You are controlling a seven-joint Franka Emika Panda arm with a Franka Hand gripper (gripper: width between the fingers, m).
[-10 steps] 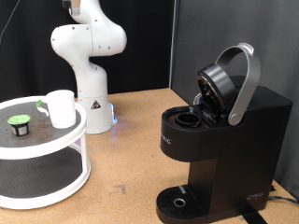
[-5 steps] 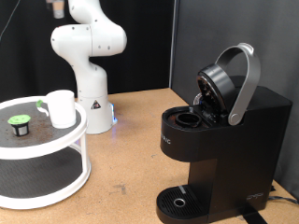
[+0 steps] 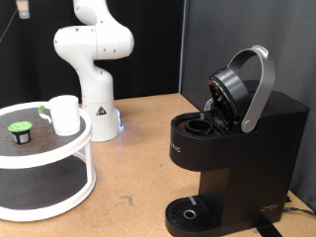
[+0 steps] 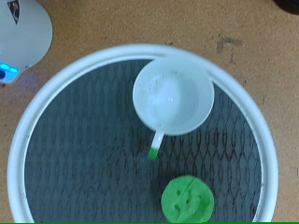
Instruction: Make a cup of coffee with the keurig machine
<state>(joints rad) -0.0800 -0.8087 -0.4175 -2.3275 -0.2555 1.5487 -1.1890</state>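
The cup [image 3: 65, 114] stands on the top tier of a round white stand [image 3: 84, 148] at the exterior view's left. The wrist view looks straight down into the cup [image 4: 173, 96], which is empty. A small dark pod with a green top [image 3: 19, 128] sits beside it on the mesh [image 4: 188, 200]. The keurig machine [image 3: 237, 138] stands at the right with its lid raised and its pod chamber [image 3: 200, 126] bare. Only a dark bit of the gripper [image 3: 22, 10] shows at the top left edge, high above the stand. No fingers appear in the wrist view.
The stand has two tiers with dark mesh floors and a white rim [image 4: 28, 131]. The white arm base [image 3: 96, 99] with a blue light stands behind it on the wooden table. A round drip tray [image 3: 188, 212] sits at the machine's foot.
The hand has moved along the top edge towards the exterior view's left, ending above the stand. Cup, pod and machine have not moved.
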